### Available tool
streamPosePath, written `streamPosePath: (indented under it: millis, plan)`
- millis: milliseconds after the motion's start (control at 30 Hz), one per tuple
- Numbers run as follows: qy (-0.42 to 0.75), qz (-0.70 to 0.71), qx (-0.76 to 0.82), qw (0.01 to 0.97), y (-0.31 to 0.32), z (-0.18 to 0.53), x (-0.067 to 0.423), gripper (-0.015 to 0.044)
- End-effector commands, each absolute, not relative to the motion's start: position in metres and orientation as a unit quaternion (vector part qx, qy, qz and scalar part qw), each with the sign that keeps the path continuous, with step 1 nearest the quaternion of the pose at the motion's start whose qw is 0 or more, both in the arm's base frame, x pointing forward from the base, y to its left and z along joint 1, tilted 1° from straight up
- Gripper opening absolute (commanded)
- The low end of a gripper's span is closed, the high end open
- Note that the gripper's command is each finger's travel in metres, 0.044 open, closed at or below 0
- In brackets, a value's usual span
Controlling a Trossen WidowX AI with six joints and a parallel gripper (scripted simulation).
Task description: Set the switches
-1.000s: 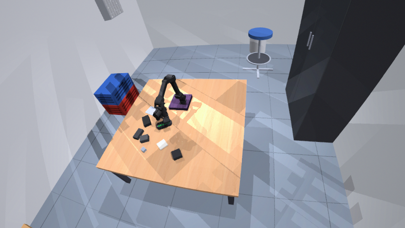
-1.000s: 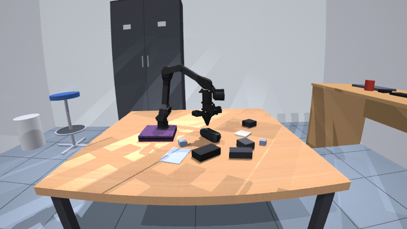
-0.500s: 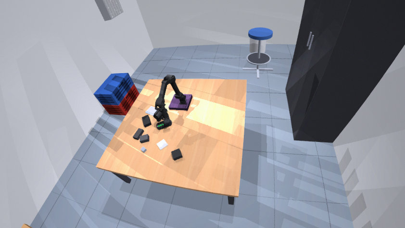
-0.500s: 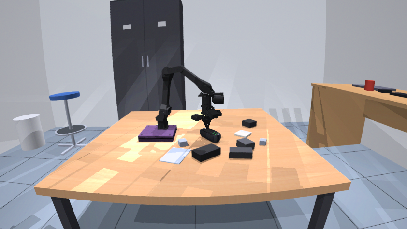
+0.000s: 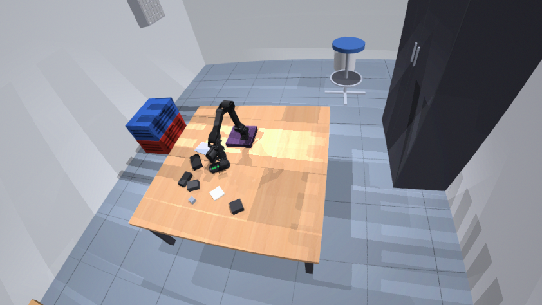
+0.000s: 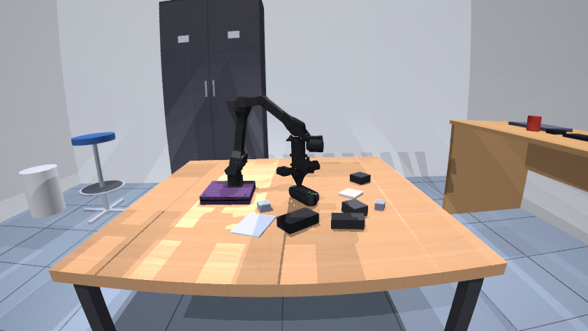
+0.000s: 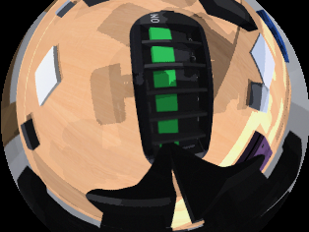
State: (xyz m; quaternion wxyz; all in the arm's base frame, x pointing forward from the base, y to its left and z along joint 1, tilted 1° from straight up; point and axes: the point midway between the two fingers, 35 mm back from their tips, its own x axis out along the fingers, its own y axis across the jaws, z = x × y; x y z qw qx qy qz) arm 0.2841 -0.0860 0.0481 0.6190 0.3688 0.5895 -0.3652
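- gripper [image 6: 299, 184] fingers clenched together into a point, nothing between them; aimed straight down at the controller unit [image 6: 304, 194]
- in the wrist view the closed gripper [image 7: 173, 158] tip sits at the near end of the controller unit [image 7: 169, 87], over the last switch; cannot tell if it touches
- controller unit lies flat on its base on the bench [image 6: 411, 246], switch side up, roughly mid-table, just to the right of the arm's purple base plate [image 6: 227, 191]
- top view: controller unit [image 5: 219, 165] right under the gripper [image 5: 214, 158], green row showing at its edge
- wrist view shows green rocker switches [image 7: 163, 80] in a line along the dark housing, five green patches visible; the nearest switch is partly hidden by the fingers, state unreadable
- numbers on switches too small to read
- other parts around it: long black module [image 6: 297, 220] in front of the unit, near it but apart; two more black modules [image 6: 348, 221] to the right, the rear one touching or overlapping the front one
- white sheet [image 6: 253, 224] lying flat left of the long module
- small grey cube [image 6: 264, 205] between the purple plate and the controller unit; another small grey cube [image 6: 379, 204] further right
- white flat tile [image 6: 350, 193] and a black block [image 6: 359, 177] behind the right cluster, well apart from the unit
- background: dark cabinet [image 6: 211, 77], blue stool [image 6: 94, 140], white bin [image 6: 42, 190], second desk with a red cup [image 6: 533, 123]
- blue and red crates [image 5: 156, 125] on the floor beside the bench in the top view
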Motion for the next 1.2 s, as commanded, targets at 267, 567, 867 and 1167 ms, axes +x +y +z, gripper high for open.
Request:
streamPosePath:
  millis: [267,567,867,1167]
  plan:
    - [0.592,-0.363,0.368,0.618,-0.085,0.046,0.283,0.0]
    - [0.592,-0.364,0.368,0.618,-0.085,0.089,0.282,0.0]
    - [0.592,-0.364,0.368,0.618,-0.095,0.091,0.278,0.0]
    - [0.592,-0.364,0.368,0.618,-0.112,0.089,0.272,0.0]
